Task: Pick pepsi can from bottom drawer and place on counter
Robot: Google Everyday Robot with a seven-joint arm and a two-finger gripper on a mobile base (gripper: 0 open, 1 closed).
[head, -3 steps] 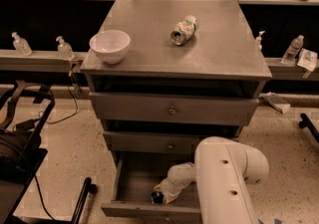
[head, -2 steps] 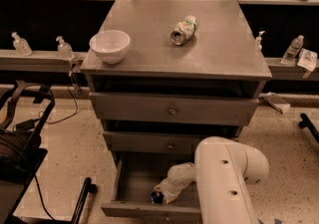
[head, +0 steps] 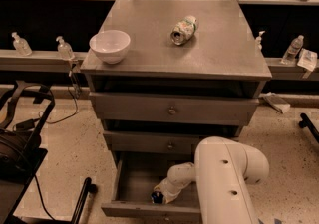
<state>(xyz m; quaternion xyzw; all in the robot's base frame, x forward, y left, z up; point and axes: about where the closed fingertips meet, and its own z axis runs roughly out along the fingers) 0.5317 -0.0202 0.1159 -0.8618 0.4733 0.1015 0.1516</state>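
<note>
The bottom drawer (head: 130, 188) stands pulled open at the foot of the grey cabinet. Inside it, near the front, a small dark blue pepsi can (head: 157, 197) shows just below my wrist. My white arm reaches down into the drawer from the lower right, and my gripper (head: 162, 194) sits right at the can, mostly hidden by the wrist. The counter (head: 219, 54), the cabinet's flat grey top, carries other items.
A white bowl (head: 109, 45) rests at the counter's front left, and a pale green-and-white can (head: 183, 29) lies on its side near the middle. Two shallower drawers (head: 172, 110) above are shut. A black cart (head: 20, 158) stands at left; small bottles line the back ledge.
</note>
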